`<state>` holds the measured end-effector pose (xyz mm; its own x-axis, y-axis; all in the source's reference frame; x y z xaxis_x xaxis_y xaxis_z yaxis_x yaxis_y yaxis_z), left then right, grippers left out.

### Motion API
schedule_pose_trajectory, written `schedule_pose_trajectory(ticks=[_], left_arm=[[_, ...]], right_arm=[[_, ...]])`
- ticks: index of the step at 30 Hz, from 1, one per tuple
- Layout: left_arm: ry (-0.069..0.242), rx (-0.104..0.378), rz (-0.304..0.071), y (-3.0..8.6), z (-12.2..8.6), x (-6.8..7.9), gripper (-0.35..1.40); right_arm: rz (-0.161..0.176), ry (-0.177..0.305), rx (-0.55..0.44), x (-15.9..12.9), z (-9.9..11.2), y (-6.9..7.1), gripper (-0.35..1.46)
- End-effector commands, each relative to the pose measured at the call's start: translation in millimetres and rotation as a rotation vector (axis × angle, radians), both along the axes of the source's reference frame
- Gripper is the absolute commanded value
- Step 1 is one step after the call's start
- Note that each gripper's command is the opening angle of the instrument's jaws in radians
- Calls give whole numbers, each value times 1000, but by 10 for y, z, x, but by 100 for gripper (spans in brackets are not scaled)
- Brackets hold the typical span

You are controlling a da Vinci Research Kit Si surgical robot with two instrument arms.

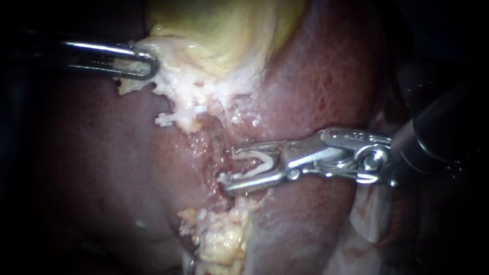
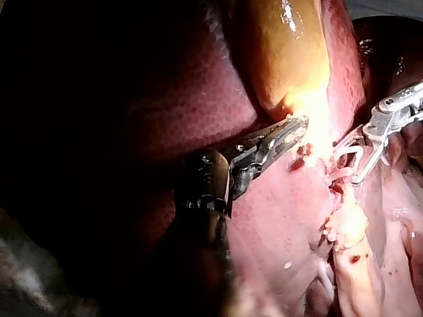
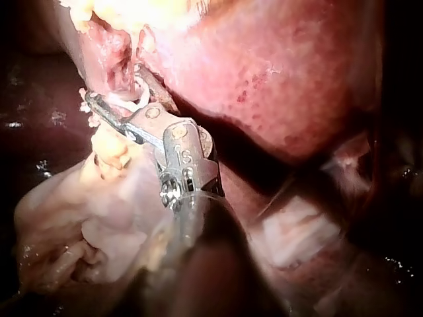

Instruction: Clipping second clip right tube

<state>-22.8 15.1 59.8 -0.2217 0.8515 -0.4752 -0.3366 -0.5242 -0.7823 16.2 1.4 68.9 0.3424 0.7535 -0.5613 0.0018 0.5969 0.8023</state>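
Note:
My right instrument comes in from the right, its two jaws spread around an open white clip that both jaws hold. The jaw tips reach a pale, glistening tube running down from the gallbladder; I cannot tell whether the tube lies inside the clip. Another white clip sits shut on a strand to the left. My left instrument is shut on whitish tissue at the gallbladder's edge, also seen in the left wrist view as the left instrument. The right wrist view shows the clip in the jaws.
Dark red liver surrounds the site on both sides. A lump of yellow-white fatty tissue lies just below the right instrument's jaws. Pale loose tissue sits beside the right instrument's shaft.

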Motion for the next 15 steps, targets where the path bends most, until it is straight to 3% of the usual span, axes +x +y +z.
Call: schedule_pose_trajectory(ticks=[1, 9, 15], left_arm=[[1, 0, -1, 0, 1, 0, -35], [1, 0, -1, 0, 1, -2, -35], [1, 0, -1, 0, 1, -2, -35]], right_arm=[[-3, 3, 3, 2, 1, -2, 50], [31, 60, 75, 15, 5, -9, 50], [34, 82, 111, 15, 0, -11, 50]])
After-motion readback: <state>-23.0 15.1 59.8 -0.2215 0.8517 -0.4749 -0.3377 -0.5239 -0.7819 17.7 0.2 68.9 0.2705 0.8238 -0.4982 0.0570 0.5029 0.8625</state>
